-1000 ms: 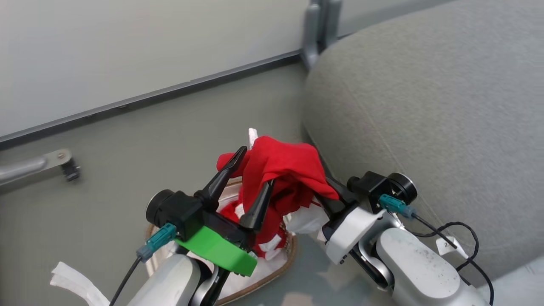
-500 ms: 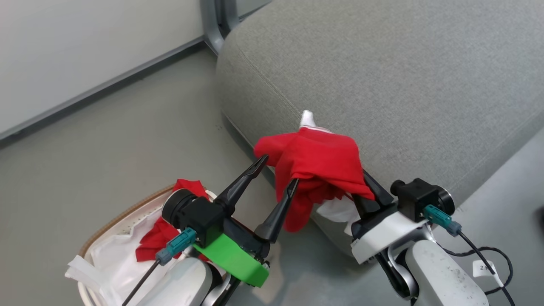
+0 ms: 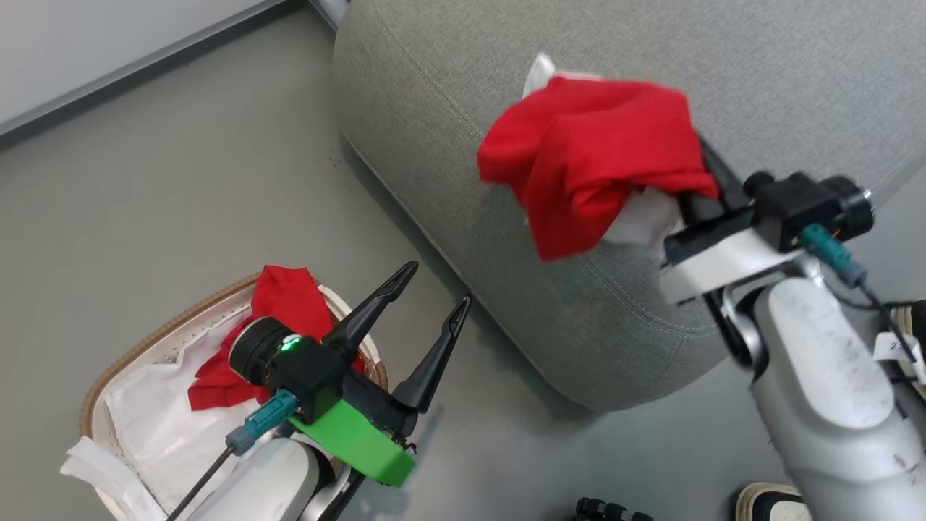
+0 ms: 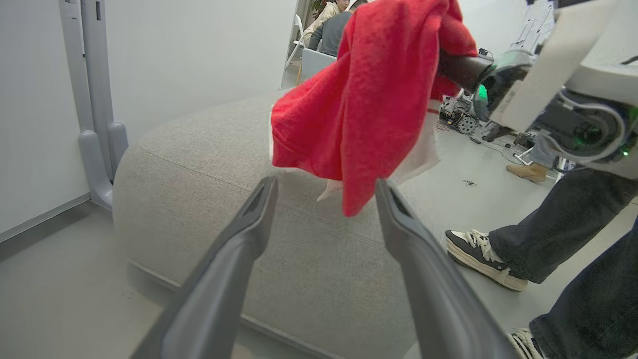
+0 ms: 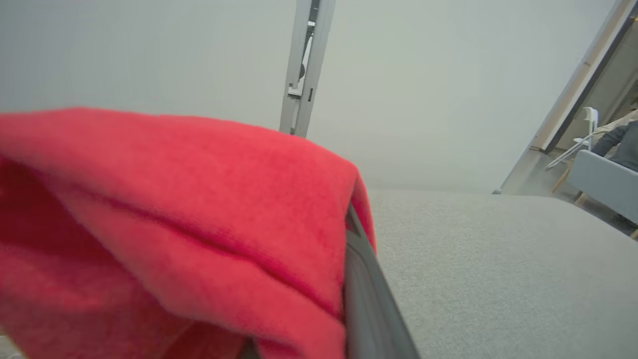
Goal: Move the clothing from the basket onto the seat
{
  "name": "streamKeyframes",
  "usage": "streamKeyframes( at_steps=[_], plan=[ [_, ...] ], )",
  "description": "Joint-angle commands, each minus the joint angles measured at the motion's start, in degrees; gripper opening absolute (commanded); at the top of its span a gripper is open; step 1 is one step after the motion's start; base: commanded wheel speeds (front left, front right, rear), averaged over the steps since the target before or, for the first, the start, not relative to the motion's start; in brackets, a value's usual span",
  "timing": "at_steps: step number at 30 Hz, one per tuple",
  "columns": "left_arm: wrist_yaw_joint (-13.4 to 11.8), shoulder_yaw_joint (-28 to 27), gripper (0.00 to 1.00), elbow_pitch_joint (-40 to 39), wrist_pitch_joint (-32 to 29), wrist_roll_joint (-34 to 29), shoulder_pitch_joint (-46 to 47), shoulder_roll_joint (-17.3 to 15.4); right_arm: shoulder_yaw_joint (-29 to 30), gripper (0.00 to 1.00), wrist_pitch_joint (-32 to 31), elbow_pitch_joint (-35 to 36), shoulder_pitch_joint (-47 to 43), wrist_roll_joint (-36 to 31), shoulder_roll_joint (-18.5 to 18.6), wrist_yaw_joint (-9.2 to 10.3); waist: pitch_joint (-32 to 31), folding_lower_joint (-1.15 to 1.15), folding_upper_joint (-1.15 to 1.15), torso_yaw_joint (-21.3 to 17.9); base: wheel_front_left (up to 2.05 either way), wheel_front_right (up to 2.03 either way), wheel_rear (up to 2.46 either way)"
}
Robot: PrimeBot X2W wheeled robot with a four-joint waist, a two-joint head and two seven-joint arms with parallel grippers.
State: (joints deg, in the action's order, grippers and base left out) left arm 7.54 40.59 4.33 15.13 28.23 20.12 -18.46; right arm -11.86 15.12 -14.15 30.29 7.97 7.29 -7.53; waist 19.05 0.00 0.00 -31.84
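Right gripper is clamped tight on a red garment. The cloth drapes over its fingers and hangs in the air at the front edge of the seat (whether it touches the cushion, can't tell). Left gripper is spread wide and holds nothing, sitting by the basket rim with its fingers aimed at the seat. Second red garment lies in the basket on a white cloth. Person's shoe is on the floor beside the seat.
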Motion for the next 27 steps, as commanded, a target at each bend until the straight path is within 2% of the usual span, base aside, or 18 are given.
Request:
streamKeyframes(
  at_steps=[1, 5, 12, 16, 23, 25, 26, 27],
  plan=[
    [-0.1, -0.2, 1.0, -0.4, 0.0, -0.3, -0.3, -0.7, 1.2, 0.0, 0.0, -0.6, 2.8, -0.7, 0.9, 0.08, 2.9, 0.0, 0.0, 1.8, 0.0, 0.0, 0.0],
    [-0.1, 0.0, 1.0, -1.4, 0.0, -0.4, 1.1, -2.5, 4.1, 0.0, 0.1, -4.0, 9.7, -3.2, 3.2, 0.08, 6.1, 0.0, 0.0, 4.2, 0.0, 0.0, 0.0],
    [-0.1, 0.3, 1.0, -2.9, 0.0, -0.7, 3.8, -5.5, 9.5, 0.0, 0.0, -14.2, 19.2, -6.6, 7.6, 0.08, 11.4, 0.0, 0.0, 8.2, 0.0, 0.0, 0.0],
    [-0.1, -0.2, 1.0, -3.4, 0.0, -0.5, 4.9, -6.7, 15.1, 0.0, 0.0, -18.9, 23.2, -8.0, 8.7, 0.08, 13.9, 0.0, 0.0, 10.1, 0.0, 0.0, 0.0],
    [-0.1, -1.0, 1.0, -3.4, 0.0, 0.0, 6.3, -8.1, 25.2, 0.0, 0.0, -24.7, 26.1, -13.7, 8.1, 0.08, 16.4, 0.0, 0.0, 13.1, 0.0, 0.0, 0.0],
    [-0.1, -1.2, 1.0, -3.1, 0.0, 0.2, 6.2, -8.1, 28.1, 0.35, 0.0, -26.0, 25.9, -15.5, 7.3, 0.08, 16.5, 0.0, 0.0, 13.7, 0.0, 0.0, 0.0],
    [-0.1, -1.3, 1.0, -3.0, 0.0, 0.3, 6.1, -8.0, 29.5, 0.85, 0.0, -27.3, 25.1, -16.2, 6.3, 0.08, 16.5, 0.0, 0.0, 13.9, 0.0, 0.0, 0.0],
    [-0.1, -1.5, 1.0, -2.7, 0.0, 0.4, 6.0, -7.9, 30.6, 1.0, 0.0, -27.9, 24.6, -16.4, 5.5, 0.08, 16.4, 0.0, 0.0, 14.0, 0.0, 0.0, 0.0]
  ],
)
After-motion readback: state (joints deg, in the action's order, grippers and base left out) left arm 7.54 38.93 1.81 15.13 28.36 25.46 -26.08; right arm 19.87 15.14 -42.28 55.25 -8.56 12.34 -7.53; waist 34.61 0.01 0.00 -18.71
